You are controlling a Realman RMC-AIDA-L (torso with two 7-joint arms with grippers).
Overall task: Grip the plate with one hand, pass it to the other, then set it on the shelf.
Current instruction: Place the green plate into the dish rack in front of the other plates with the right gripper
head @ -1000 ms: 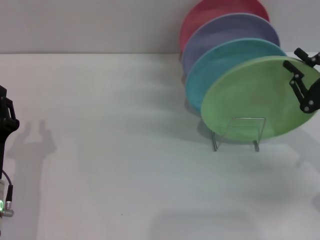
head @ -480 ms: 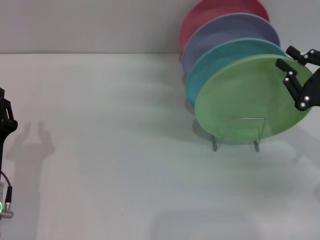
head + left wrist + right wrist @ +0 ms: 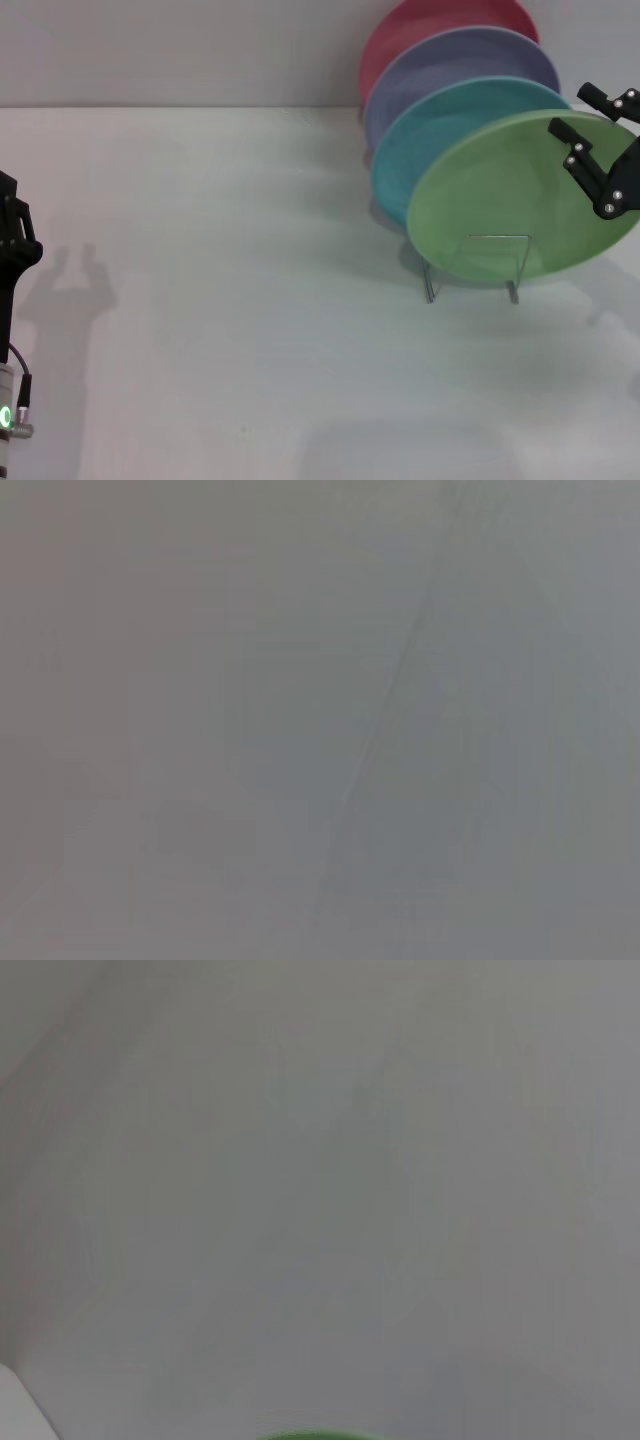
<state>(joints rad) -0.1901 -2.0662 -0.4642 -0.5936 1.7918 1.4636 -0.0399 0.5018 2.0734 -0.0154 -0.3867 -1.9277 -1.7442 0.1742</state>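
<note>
Judging from how things lie, the task looks close to its end: the white desk (image 3: 250, 300) fills most of the head view, and at its upper right the light green plate (image 3: 500, 200) already leans in the front slot of the silver wire rack (image 3: 478, 265), so the grip and the hand-over appear done and only the letting go and pulling away seem left. Behind it, stepping up toward the top of the frame, stand a teal plate (image 3: 440, 125), a lavender plate (image 3: 455, 60) and a red plate (image 3: 420, 25), each overlapping the next, so the green plate has little room to tip backward and the rack's low front loop is all that checks it forward. At the right edge the right pincer (image 3: 592, 112) sits at the green plate's upper rim with its black fingers spread apart, one in front of the plate face; whether they touch the rim I cannot tell. At the lower left edge the left pincer (image 3: 15, 235) hangs well apart from everything, and it is part open. Both wrist views show almost nothing but grey, save a sliver of green at the bottom of the right one.
</note>
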